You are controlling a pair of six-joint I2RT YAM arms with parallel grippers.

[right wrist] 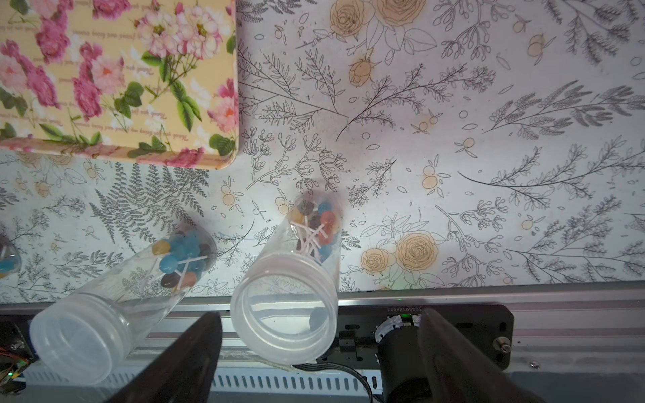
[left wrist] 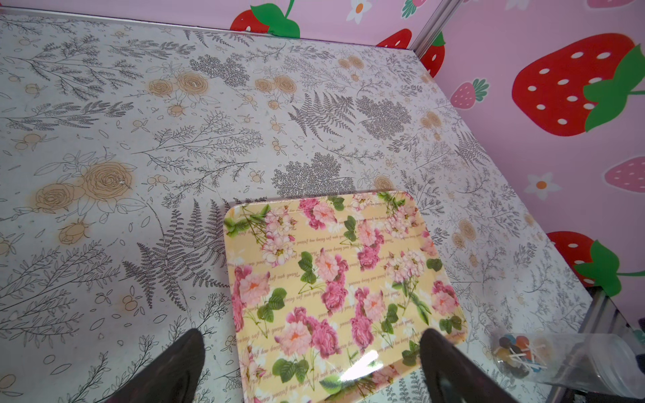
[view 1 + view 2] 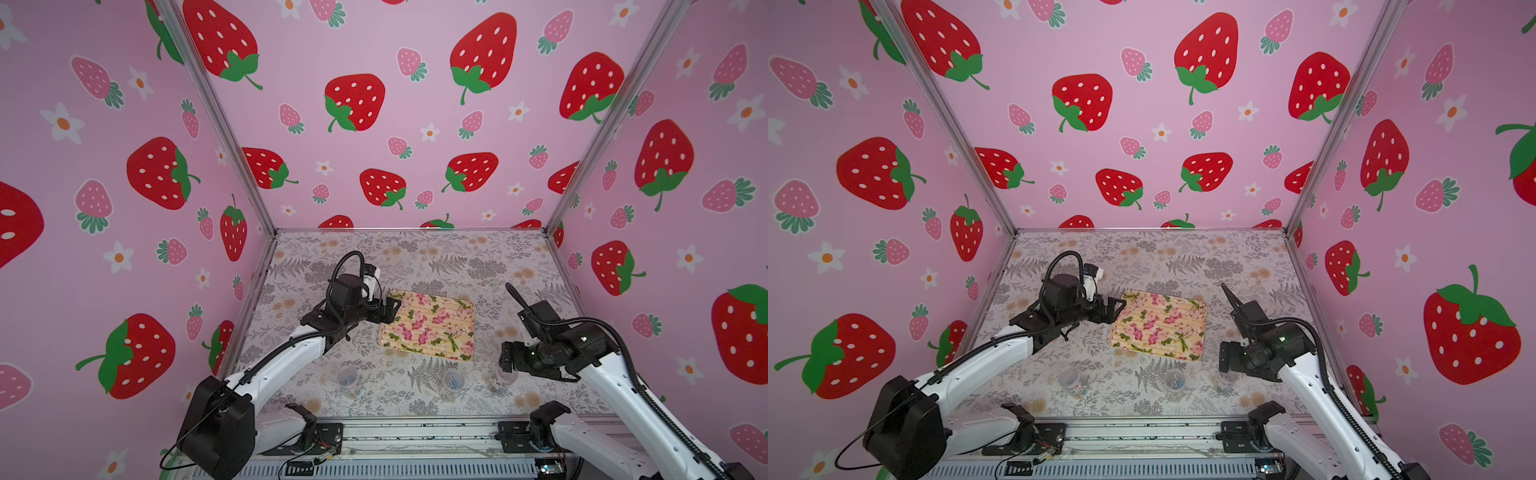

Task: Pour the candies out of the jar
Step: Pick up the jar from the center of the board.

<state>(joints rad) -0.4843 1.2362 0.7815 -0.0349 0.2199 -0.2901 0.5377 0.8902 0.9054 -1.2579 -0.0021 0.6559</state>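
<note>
Right gripper [image 1: 319,314] open, jaws either side of the jar [image 1: 296,275], lower centre of wrist view; candies [image 1: 316,223] at its bottom. Left gripper [image 2: 312,336] open over tray [image 2: 314,202] corner. Risk: off-centre close tips jar into neighbour jar [image 1: 122,300] (clear plastic, likely slippery).

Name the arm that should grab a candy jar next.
Right. The right gripper hovers open over the nearest jar, whose mouth shows between its fingers, with the candies at the bottom. The left gripper, also open, hangs over the tray, well away from that jar.
</note>
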